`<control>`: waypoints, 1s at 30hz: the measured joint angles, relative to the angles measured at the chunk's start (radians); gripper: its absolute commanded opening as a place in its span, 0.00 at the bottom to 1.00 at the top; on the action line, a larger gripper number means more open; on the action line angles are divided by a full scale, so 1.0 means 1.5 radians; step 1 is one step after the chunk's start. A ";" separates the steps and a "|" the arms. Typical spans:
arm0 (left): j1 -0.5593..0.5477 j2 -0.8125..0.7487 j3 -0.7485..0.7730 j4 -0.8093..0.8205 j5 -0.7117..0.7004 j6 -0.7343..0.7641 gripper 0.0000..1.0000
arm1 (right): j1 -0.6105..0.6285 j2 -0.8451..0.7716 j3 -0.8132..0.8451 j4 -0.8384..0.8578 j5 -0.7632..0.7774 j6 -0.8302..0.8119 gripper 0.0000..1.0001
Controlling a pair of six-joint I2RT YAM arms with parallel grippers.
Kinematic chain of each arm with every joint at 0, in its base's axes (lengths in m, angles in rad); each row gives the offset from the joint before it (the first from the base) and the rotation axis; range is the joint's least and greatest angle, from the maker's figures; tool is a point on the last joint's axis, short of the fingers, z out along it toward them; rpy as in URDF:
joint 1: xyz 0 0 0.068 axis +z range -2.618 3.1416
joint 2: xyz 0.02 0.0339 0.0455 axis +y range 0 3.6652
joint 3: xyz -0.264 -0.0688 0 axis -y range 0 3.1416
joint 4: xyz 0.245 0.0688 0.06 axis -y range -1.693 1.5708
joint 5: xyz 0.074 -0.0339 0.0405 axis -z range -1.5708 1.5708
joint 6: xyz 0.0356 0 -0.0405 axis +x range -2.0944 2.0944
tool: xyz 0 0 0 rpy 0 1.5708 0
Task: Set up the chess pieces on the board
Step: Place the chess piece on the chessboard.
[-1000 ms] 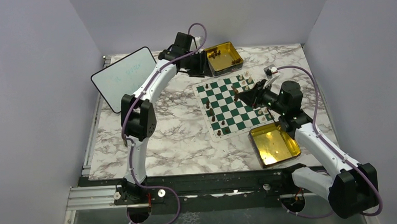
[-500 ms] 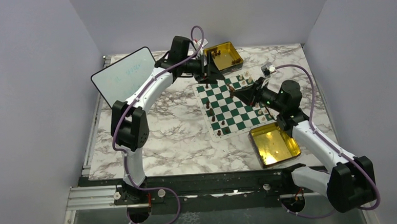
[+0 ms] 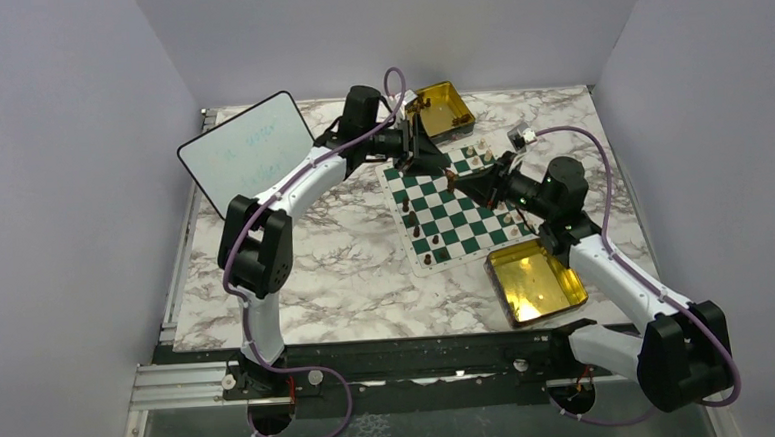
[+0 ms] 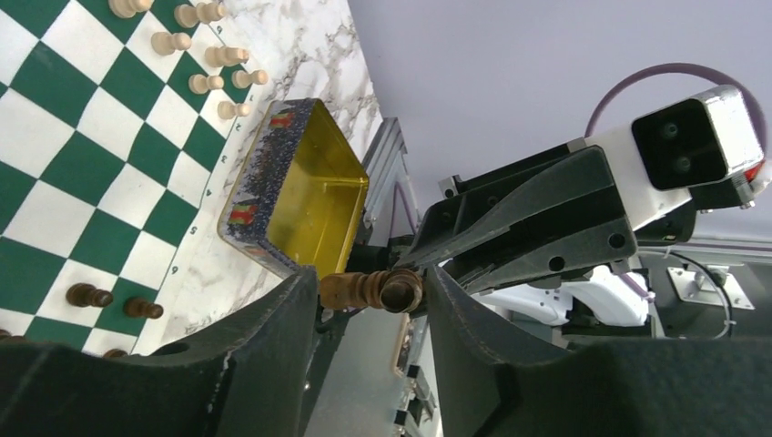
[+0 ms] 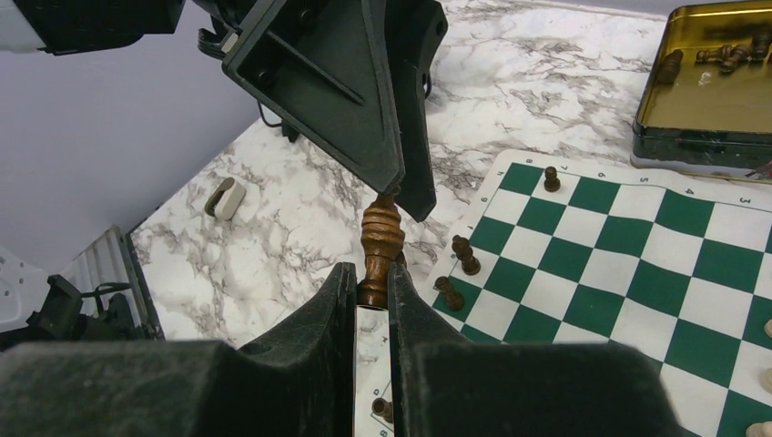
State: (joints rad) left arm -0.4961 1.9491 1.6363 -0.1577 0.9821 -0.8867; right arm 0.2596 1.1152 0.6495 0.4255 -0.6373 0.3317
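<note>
- from above: my left gripper (image 3: 433,162) and right gripper (image 3: 465,184) meet tip to tip over the far left corner of the board (image 3: 443,238). it lies on the marble table (image 3: 315,252) between a far tin (image 3: 448,105) and a near tin (image 3: 537,281). a whiteboard (image 3: 245,151) lies far left.
- dark pieces (image 3: 410,215) stand along the board's left side, cream pieces (image 3: 477,157) along its far right edge.
- left wrist: a brown piece (image 4: 364,291) lies crosswise in the gap between my left fingers (image 4: 273,364). they stand apart, one on each side of it — whether they press it i cannot tell. the right gripper's tips sit just beside the piece, with the near tin and the board behind.
- right wrist: my right fingers (image 5: 323,328) are pressed onto the base of the brown piece (image 5: 380,241), pinching it upright. its top reaches the left gripper's tips. below is the board's corner with a few dark pieces on it — more lie in the far tin.
</note>
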 measured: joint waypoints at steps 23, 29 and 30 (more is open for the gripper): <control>-0.001 -0.001 -0.028 0.084 0.011 -0.064 0.37 | 0.000 0.002 0.000 0.000 0.000 0.000 0.01; -0.003 -0.001 -0.032 0.085 0.011 -0.065 0.30 | 0.000 0.002 0.000 0.000 0.000 0.000 0.01; -0.003 -0.002 -0.032 0.084 0.011 -0.065 0.28 | 0.000 0.002 0.000 -0.001 0.000 0.000 0.01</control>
State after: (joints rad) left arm -0.4999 1.9469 1.5890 -0.0315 0.9989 -0.9844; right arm 0.2596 1.1183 0.6495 0.4248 -0.6373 0.3321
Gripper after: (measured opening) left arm 0.322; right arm 0.175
